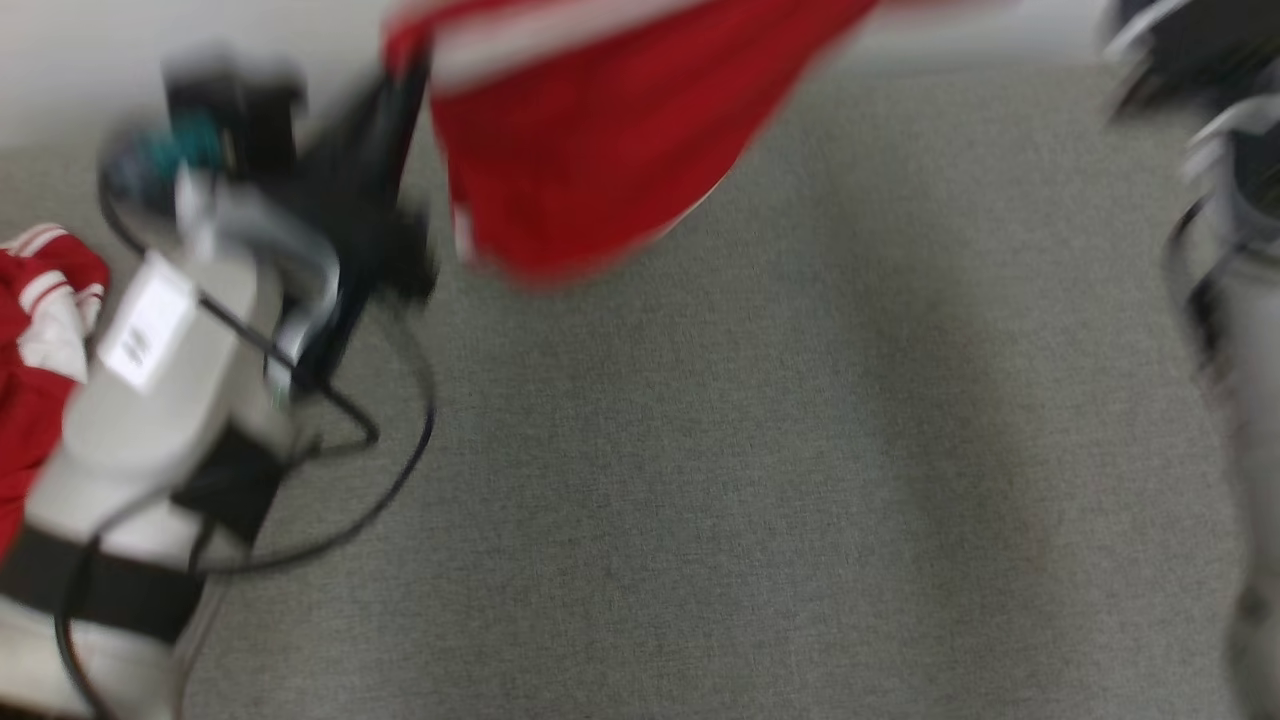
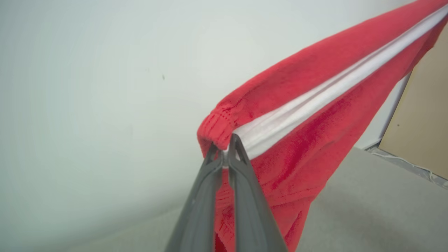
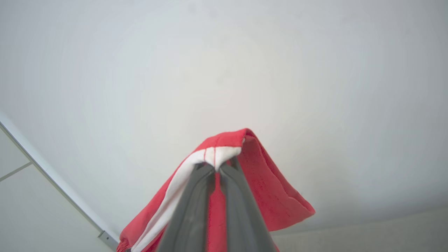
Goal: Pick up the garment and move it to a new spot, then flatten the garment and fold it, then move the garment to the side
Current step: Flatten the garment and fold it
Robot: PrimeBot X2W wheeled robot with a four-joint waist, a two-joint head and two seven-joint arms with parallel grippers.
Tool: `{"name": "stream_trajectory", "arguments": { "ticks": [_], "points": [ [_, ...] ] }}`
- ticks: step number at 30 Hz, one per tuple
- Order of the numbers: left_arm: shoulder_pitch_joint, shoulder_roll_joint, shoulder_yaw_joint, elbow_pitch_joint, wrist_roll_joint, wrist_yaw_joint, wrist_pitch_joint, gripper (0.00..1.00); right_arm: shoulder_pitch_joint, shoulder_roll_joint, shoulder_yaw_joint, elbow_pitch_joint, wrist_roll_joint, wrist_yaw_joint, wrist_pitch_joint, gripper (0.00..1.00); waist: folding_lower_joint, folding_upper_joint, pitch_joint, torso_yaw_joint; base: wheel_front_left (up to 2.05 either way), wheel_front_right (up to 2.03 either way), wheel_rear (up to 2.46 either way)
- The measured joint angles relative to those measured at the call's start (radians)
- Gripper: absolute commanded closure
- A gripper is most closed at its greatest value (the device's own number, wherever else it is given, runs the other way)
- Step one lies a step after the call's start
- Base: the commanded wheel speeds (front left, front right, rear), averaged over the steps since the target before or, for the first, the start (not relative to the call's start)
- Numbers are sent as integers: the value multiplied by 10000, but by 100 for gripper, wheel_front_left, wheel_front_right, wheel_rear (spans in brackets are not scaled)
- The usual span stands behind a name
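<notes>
Left hand has its two dark fingers pressed together on a corner of the red garment, just where the ribbed hem meets a white stripe. From this corner the cloth stretches away to the upper right of the left wrist view, pulled quite tight, and the rest hangs down beside the fingers. Right hand is closed in the same way on another corner, with the white stripe pinched between the fingertips; the red cloth falls down on both sides of the fingers like a small tent.

In the head view, which is strongly blurred, the garment is held up at the top of the picture, above the grey surface. The pale left arm, with a black cable looping beside it, reaches up to the left corner of the cloth. A part of the right arm shows at the right edge. A second piece of red and white cloth lies at the left edge, beside the left arm. Behind the garment in both wrist views stands a plain white wall.
</notes>
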State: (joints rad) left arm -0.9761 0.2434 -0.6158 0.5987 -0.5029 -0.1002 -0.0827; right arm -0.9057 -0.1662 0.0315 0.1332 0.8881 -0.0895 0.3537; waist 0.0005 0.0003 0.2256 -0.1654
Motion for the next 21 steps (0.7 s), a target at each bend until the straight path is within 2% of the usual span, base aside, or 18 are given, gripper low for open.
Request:
{"name": "stream_trajectory", "arguments": {
  "ticks": [3,5,9,13,21],
  "points": [
    [-1568,-414,339,-920,153,96,-569,100,-1515,-694,-203,-38,-311,159,-581,100,-2,-1,418,-53,0,0,0],
    [-1620,-334,594,-1227,293,305,-859,100,-1517,-872,-134,-42,-385,324,-734,100,-4,-2,663,-65,0,0,0],
    [-481,100,236,-581,295,267,-692,100,314,-587,644,796,-445,671,-602,100,-1,0,1117,-87,0,0,0],
    [1261,247,-265,65,293,192,-499,100,2221,-217,846,1266,-217,796,-545,100,-3,-1,1549,-170,0,0,0],
    [1259,305,-531,742,385,17,-552,100,3090,-86,991,2015,-79,1250,-644,100,-2,0,2237,-420,0,0,0]
  ]
}}
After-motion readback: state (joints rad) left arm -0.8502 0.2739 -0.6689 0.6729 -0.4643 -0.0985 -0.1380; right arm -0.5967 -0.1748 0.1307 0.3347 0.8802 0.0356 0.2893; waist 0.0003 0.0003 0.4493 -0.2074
